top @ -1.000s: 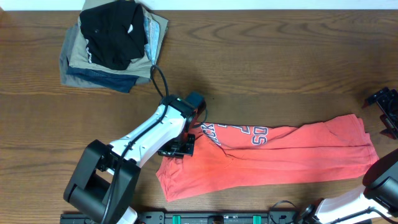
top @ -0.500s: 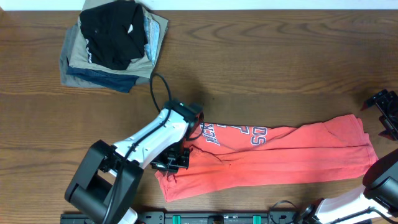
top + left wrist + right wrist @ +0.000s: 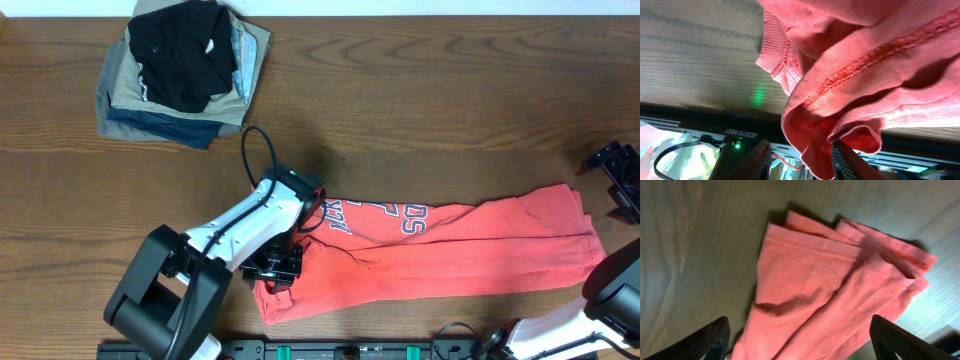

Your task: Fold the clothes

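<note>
The coral-red T-shirt (image 3: 450, 250) lies folded into a long strip across the front of the table, dark lettering showing near its left end. My left gripper (image 3: 278, 268) is over that left end. In the left wrist view its fingers (image 3: 747, 162) stand apart, and a loose fold of the shirt (image 3: 865, 75) hangs between them against the right one, not pinched. My right gripper (image 3: 622, 178) is at the table's right edge, beyond the shirt's right end. In the right wrist view the shirt (image 3: 830, 280) lies beneath my wide open right gripper (image 3: 800, 340).
A stack of folded garments (image 3: 180, 70), black on top of tan, grey and blue, sits at the back left. A black rail (image 3: 350, 350) runs along the table's front edge just below the shirt. Bare wood surrounds the shirt.
My left gripper has moved toward the front edge along the shirt's left end and its jaws have parted, letting go of the cloth. The right gripper has stayed in place.
</note>
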### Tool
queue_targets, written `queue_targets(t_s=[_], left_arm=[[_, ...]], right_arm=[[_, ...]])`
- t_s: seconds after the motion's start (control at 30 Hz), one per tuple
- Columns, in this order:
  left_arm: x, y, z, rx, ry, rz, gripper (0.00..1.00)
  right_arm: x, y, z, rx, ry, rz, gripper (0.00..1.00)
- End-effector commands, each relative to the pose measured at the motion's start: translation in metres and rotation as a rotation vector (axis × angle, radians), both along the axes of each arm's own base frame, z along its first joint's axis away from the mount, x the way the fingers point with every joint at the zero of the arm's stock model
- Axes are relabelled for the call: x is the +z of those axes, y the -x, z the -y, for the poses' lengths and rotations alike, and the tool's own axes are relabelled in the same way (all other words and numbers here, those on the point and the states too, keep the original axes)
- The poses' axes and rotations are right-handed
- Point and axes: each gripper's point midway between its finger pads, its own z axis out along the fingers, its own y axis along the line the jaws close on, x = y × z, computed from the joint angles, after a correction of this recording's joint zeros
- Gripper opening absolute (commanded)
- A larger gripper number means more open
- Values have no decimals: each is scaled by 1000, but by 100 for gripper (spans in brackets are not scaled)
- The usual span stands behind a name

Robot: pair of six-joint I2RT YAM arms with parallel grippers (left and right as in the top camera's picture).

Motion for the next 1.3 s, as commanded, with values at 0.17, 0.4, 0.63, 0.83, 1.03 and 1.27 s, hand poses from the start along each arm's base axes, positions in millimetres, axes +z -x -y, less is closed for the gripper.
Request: queue_targets(t_s=[0.17,0.4,0.63,0.83,1.03,1.27], left_arm=[[23,-54,40,-23,213,276,41],[9,-72,60,-16,284,314,36],[-16,-73,61,-7,244,261,22],[-32,-75,57,27,212,238,8],[-44,-75,36,95,184,216,6],[-65,-64,9,157,169,188,6]], right_arm=[[8,-21,-44,204,-26,50,64],[-10,-16,-61,274,39,-48,28],[-46,2,-75,245,-2,-104,5],[-86,24,-88,229,-40,-143,1],[-109,40,-83,143,9,-184,1],[-112,35,-75,127,55,-172,8]])
